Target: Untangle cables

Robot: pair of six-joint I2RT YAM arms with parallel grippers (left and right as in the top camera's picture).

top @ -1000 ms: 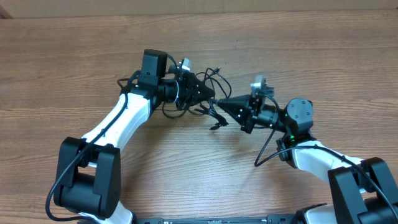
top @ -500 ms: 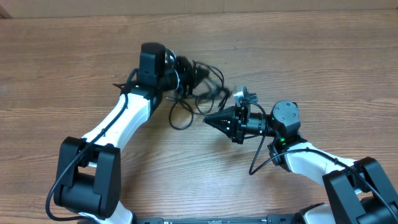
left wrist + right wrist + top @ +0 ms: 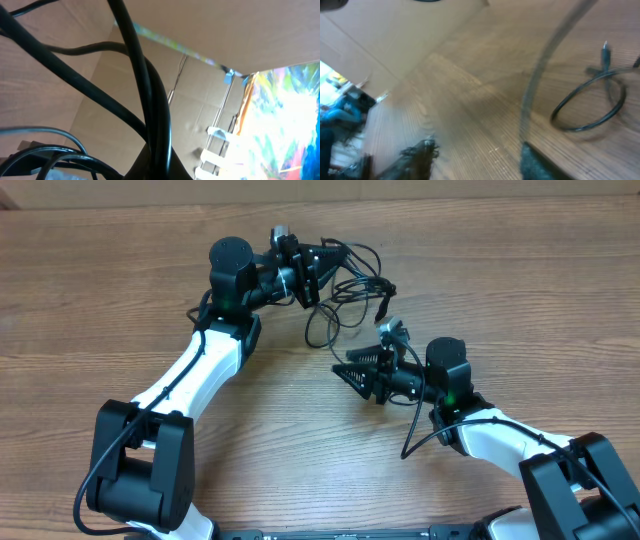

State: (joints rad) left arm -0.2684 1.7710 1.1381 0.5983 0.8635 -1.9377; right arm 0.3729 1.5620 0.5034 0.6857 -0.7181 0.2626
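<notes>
Wooden table (image 3: pixel 100 300); both wrist views show a cardboard wall (image 3: pixel 210 25). Of two grippers, the left gripper (image 3: pixel 328 262) pinches the cables (image 3: pixel 355 285), tangled at the far middle. The right gripper (image 3: pixel 342 364) is spread and empty. I cannot count the strands.

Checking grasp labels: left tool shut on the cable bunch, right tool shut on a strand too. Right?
Not quite. The left tool is shut on the cables, but the right tool is open, not shut on a strand: the overhead view shows its jaws spread with nothing clamped between them.
</notes>
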